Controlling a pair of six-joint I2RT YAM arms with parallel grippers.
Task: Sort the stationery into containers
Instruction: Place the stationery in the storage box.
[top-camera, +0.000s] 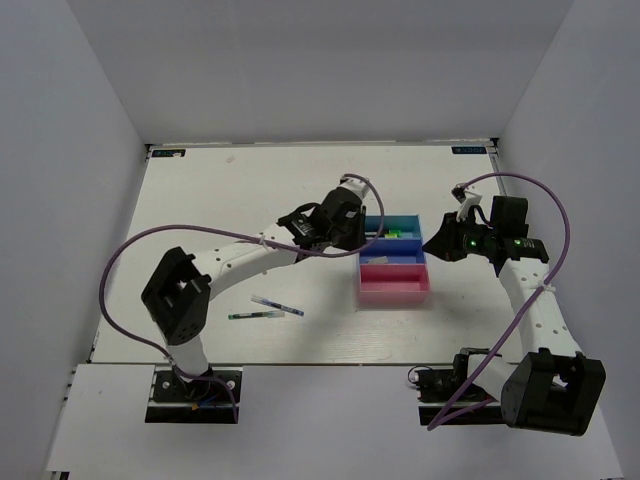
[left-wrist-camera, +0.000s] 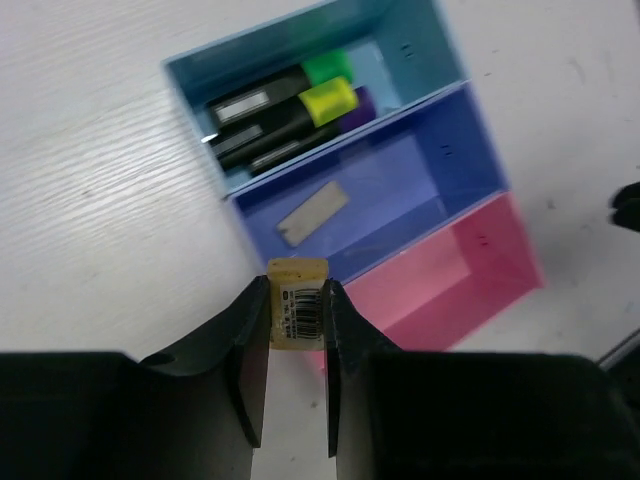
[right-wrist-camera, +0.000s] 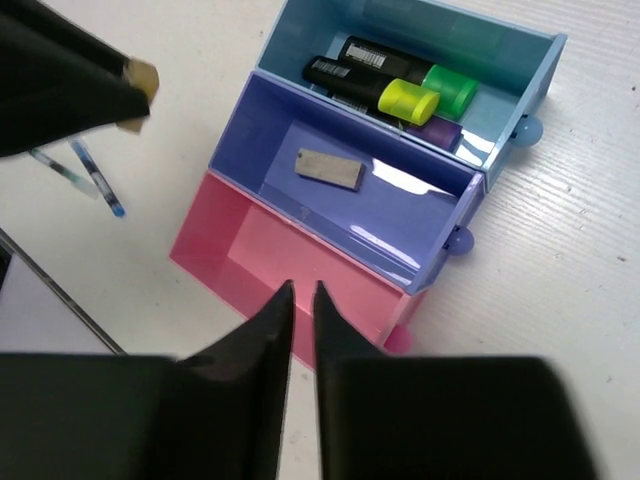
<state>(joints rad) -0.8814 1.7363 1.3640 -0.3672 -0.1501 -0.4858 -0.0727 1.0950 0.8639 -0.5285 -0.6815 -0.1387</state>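
Observation:
My left gripper (left-wrist-camera: 298, 292) is shut on a tiny tan block (left-wrist-camera: 298, 302) with a barcode. It hangs over the near wall where the dark blue tray (left-wrist-camera: 470, 140) meets the pink tray (left-wrist-camera: 500, 260). A greyish eraser (left-wrist-camera: 313, 212) lies in the dark blue tray. The yellow-capped highlighter (left-wrist-camera: 330, 100) and the green-capped highlighter (left-wrist-camera: 328, 68) lie in the light blue tray (left-wrist-camera: 190, 90). My right gripper (right-wrist-camera: 300, 288) hovers just right of the trays, its fingers a narrow gap apart with nothing between them. Two thin pens (top-camera: 270, 308) lie on the table left of the trays.
A purple item (left-wrist-camera: 358, 108) lies beside the highlighters in the light blue tray. The left arm (top-camera: 250, 255) stretches across the table toward the trays (top-camera: 393, 283). The right gripper (top-camera: 440, 245) sits just right of them. White walls close in the table.

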